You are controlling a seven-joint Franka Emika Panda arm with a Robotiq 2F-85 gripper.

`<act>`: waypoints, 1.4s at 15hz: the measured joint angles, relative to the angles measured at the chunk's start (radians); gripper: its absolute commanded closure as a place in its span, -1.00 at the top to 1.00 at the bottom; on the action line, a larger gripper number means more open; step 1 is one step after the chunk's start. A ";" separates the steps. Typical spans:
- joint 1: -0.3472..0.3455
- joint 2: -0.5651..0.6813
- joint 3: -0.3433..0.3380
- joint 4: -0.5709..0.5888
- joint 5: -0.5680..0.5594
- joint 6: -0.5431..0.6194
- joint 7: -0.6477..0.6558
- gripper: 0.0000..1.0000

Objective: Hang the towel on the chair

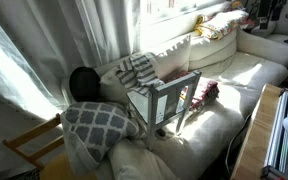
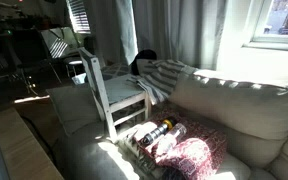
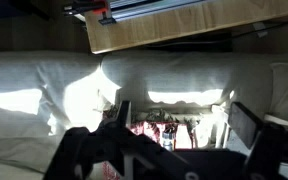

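The small pale chair (image 1: 167, 102) stands on the white sofa, also seen in an exterior view (image 2: 112, 92). The grey-and-white striped towel (image 1: 136, 69) lies draped from the sofa back over the chair's edge; it also shows in an exterior view (image 2: 166, 77). In the wrist view my gripper (image 3: 174, 160) shows as two dark fingers set wide apart, open and empty. The chair's slats (image 3: 122, 112) sit just beyond them. The towel is out of the wrist view. I cannot pick out the gripper for sure in the exterior views.
A grey lattice cushion (image 1: 98, 124) and a black round shape (image 1: 83, 82) lie beside the chair. A red patterned item (image 2: 187, 157) and a bottle (image 2: 160, 129) rest on the sofa seat. A wooden chair (image 1: 32, 150) and a wooden table (image 1: 252, 140) stand near the sofa (image 1: 239, 70).
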 measured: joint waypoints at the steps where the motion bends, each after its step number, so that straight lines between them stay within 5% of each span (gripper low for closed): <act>1: 0.000 0.000 0.000 0.000 0.000 0.000 0.000 1.00; 7: 0.007 0.022 -0.004 0.002 0.034 0.010 0.000 1.00; 14: 0.052 0.372 -0.070 0.044 0.394 0.312 -0.044 1.00; 21: 0.048 0.755 -0.083 0.223 0.842 0.550 -0.184 1.00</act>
